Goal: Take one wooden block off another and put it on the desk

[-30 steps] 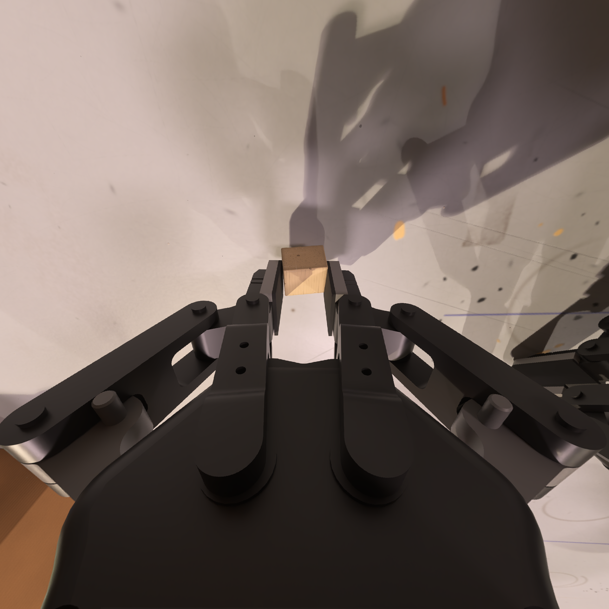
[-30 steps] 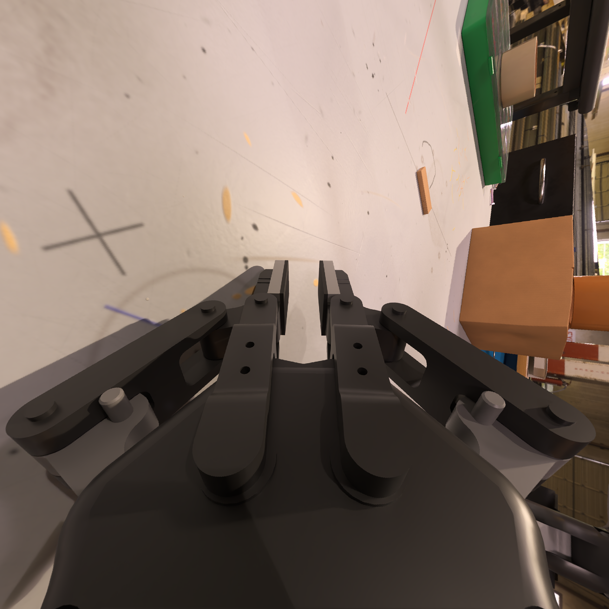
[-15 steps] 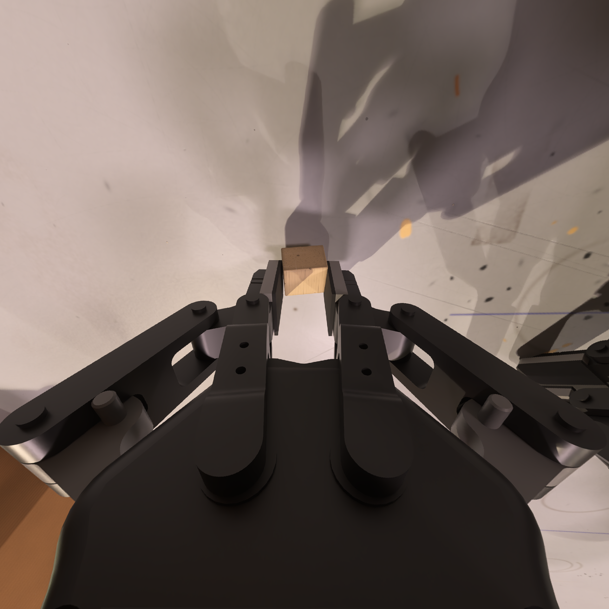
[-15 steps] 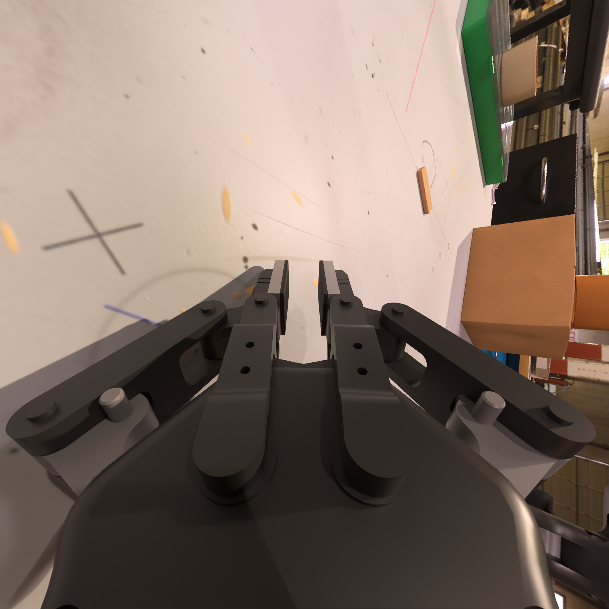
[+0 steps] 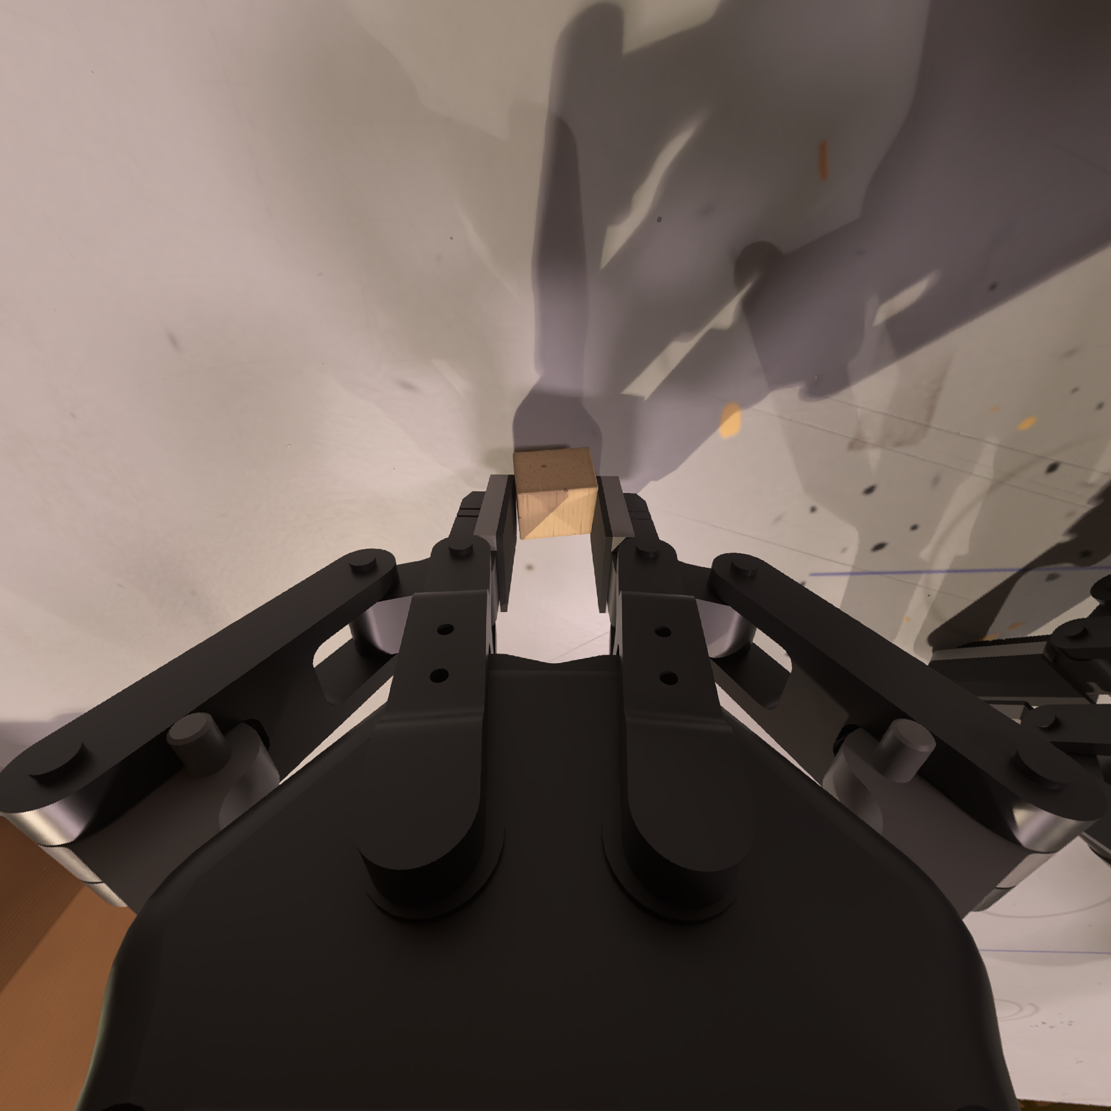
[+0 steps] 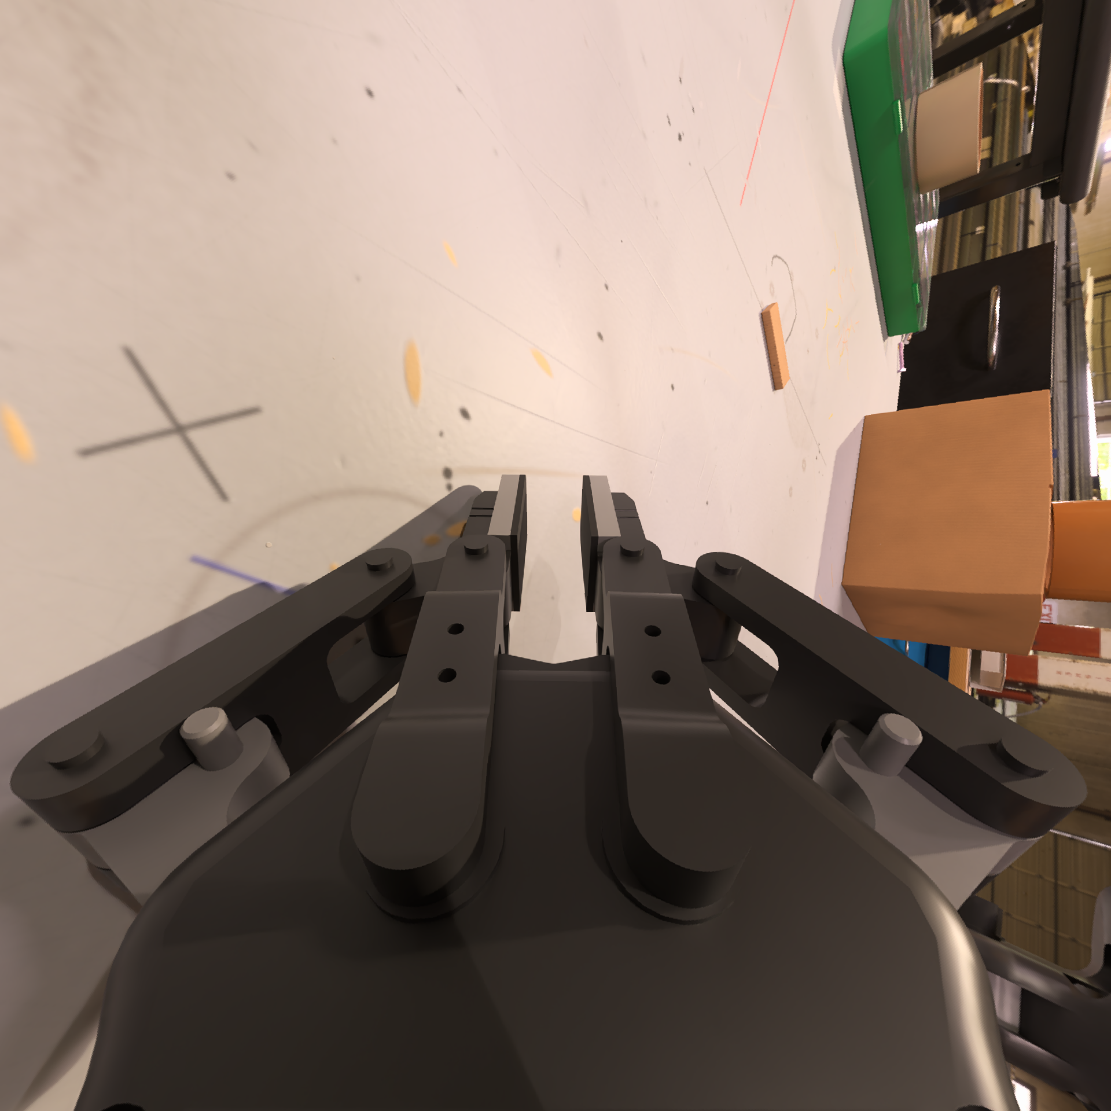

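My left gripper (image 5: 556,511) is shut on a small light wooden cube (image 5: 556,496), held by its two sides between the fingertips. The cube hangs low over the pale desk (image 5: 240,300), and its shadow meets its far edge. I cannot tell if it touches the desk. My right gripper (image 6: 553,505) has a narrow gap between its fingers and holds nothing; it lies low over the desk (image 6: 300,180). It also shows at the right edge of the left wrist view (image 5: 1046,673). A thin flat wooden block (image 6: 774,345) lies on the desk far ahead of the right gripper.
A brown cardboard box (image 6: 950,523) stands at the desk's right side, with a green board (image 6: 878,168) and a black panel (image 6: 974,324) beyond it. A brown box corner (image 5: 36,902) shows at the lower left. A dark cross mark (image 6: 174,427) is on the desk.
The left gripper has shifted only slightly over the desk, first one way and then partly back, with the cube still held. The right wrist view is almost unchanged.
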